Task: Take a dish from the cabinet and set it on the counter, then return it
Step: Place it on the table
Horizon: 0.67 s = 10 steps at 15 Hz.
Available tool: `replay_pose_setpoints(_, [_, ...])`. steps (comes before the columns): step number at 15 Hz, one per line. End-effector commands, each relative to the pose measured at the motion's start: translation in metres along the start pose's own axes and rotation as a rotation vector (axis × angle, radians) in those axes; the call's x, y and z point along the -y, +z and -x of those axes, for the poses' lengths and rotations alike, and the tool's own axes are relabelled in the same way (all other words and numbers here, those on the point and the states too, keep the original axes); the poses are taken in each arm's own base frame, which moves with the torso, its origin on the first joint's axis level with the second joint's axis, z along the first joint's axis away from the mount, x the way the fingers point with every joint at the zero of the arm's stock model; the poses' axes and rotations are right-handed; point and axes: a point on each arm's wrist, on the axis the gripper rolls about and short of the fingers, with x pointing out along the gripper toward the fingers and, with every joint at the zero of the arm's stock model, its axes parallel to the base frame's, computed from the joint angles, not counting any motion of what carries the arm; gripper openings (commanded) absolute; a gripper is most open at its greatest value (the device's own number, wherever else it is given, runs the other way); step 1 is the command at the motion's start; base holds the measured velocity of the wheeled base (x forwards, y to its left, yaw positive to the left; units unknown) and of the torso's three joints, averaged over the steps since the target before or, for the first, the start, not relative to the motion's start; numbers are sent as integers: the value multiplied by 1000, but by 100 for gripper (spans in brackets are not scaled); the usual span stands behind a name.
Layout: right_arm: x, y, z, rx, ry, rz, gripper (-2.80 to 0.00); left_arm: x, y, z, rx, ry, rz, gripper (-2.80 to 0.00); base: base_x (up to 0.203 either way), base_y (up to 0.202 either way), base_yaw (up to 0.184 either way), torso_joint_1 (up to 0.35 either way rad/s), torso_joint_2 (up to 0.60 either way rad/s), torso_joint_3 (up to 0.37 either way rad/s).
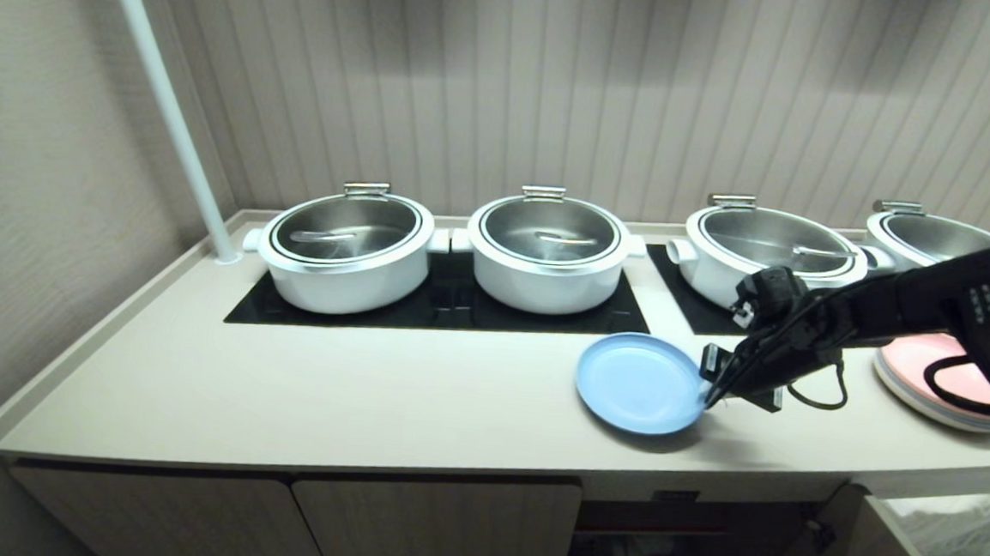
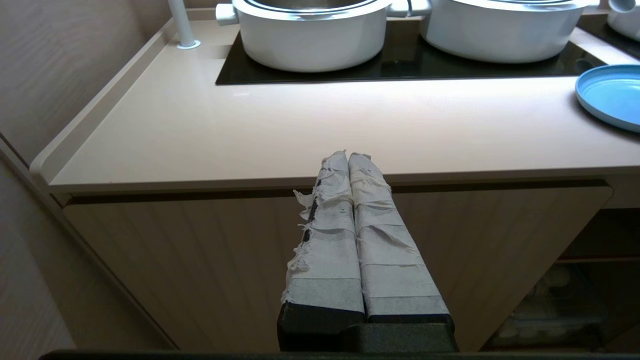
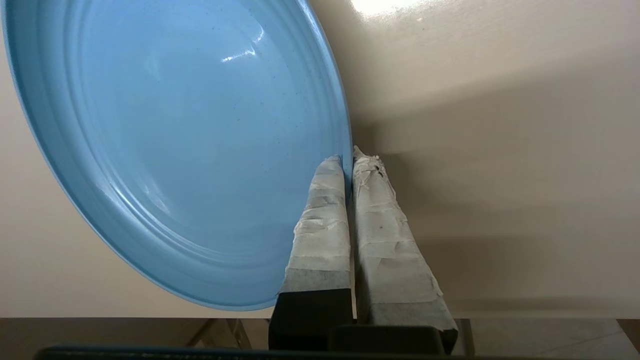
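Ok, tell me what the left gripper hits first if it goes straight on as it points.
Probably the counter: the shut left gripper points at its front edge, above the cabinet door. Depth is unclear; it might pass just over the edge.

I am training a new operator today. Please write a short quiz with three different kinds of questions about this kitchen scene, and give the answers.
1. True or false: the right gripper has its jaws shut on the rim of the light-blue plate.
2. Which plate lies uppermost on the stack of plates at the right end of the counter? A) pink B) green C) black
3. Fill in: the left gripper is in front of the closed ____ door, below the counter's edge.

Key: 1 true; 2 A; 3 cabinet.
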Motion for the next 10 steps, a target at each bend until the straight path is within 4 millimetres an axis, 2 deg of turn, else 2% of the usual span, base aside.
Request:
replay_pose_setpoints(1, [-3,-3,-3,-11,1,5,-280,0,0,0,0,1,0,-280,0,0,0,0,0,0])
replay_pose_setpoints(10, [-7,-8,-14,-34,0,21,-280,0,0,0,0,0,0,-280,0,0,0,0,0,0])
